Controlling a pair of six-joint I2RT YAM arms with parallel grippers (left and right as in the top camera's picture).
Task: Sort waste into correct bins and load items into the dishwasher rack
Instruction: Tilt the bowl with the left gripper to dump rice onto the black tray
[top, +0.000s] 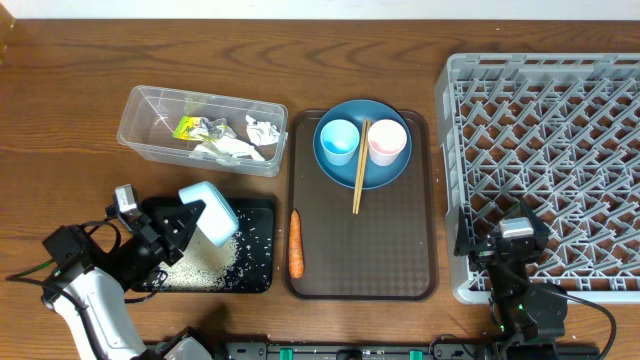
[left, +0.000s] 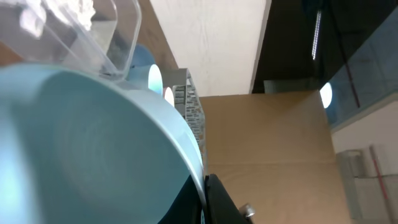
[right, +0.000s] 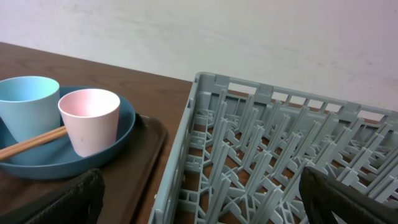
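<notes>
My left gripper (top: 190, 222) is shut on the rim of the pale white-blue bowl (top: 210, 212), tilted over the black tray (top: 255, 275), where rice grains (top: 200, 268) lie. The bowl fills the lower left of the left wrist view (left: 87, 143), pinched between the fingers (left: 204, 199). The clear tub (top: 140, 135) holds foil, a yellow-green wrapper (top: 187, 127) and white tissue (top: 262, 130). A carrot piece (top: 296, 244) lies on the brown serving tray. The dark-blue plate (top: 362, 170) carries a light-blue cup (top: 337, 140), a pink cup (top: 387, 142) and chopsticks (top: 359, 170). My right gripper (top: 517, 245) is open over the rack's (top: 560, 150) front-left corner.
The brown serving tray (top: 400, 260) lies between the black tray and the grey rack. The rack's left wall (right: 180, 155) stands right before the right gripper, with the plate and cups (right: 90, 118) to its left.
</notes>
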